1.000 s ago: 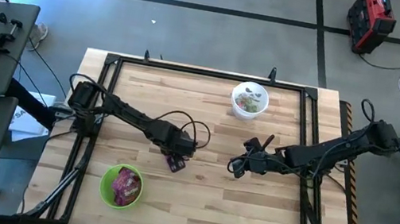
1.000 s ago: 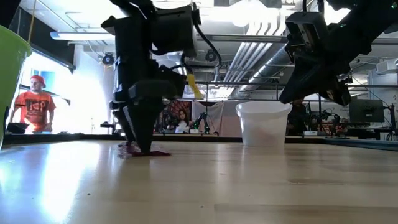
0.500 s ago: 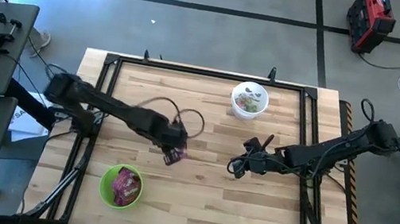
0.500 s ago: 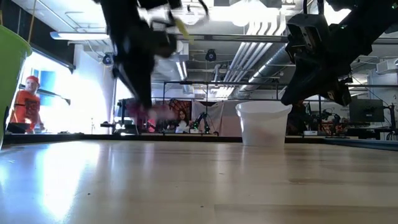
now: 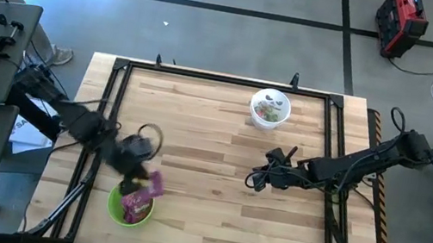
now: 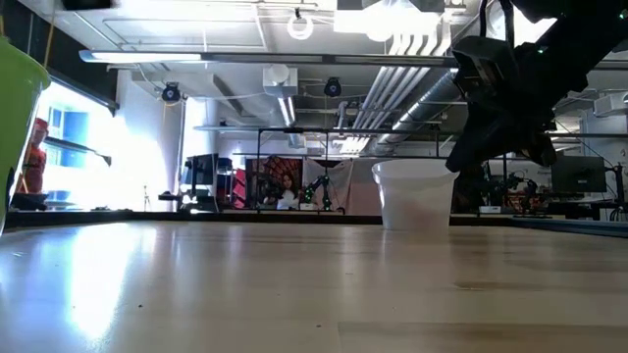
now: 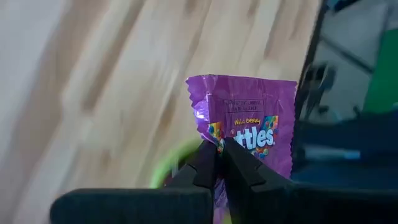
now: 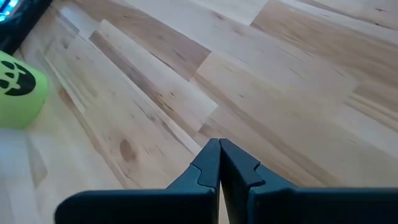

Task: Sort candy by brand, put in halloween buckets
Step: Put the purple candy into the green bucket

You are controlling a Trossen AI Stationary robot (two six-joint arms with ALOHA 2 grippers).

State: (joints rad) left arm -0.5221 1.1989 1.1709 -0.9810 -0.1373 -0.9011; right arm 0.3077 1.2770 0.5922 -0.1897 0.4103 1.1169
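One purple packet [image 7: 249, 127], pinched at its lower edge by the left gripper [image 7: 219, 163], hangs just above the green bucket [image 5: 117, 207]; it looks light, limp, crinkly and slippery. Right gripper [image 8: 219, 163] is closed, empty, mid-table.

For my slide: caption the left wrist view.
Left gripper shut on a purple candy packet, carried above the lime green bucket.
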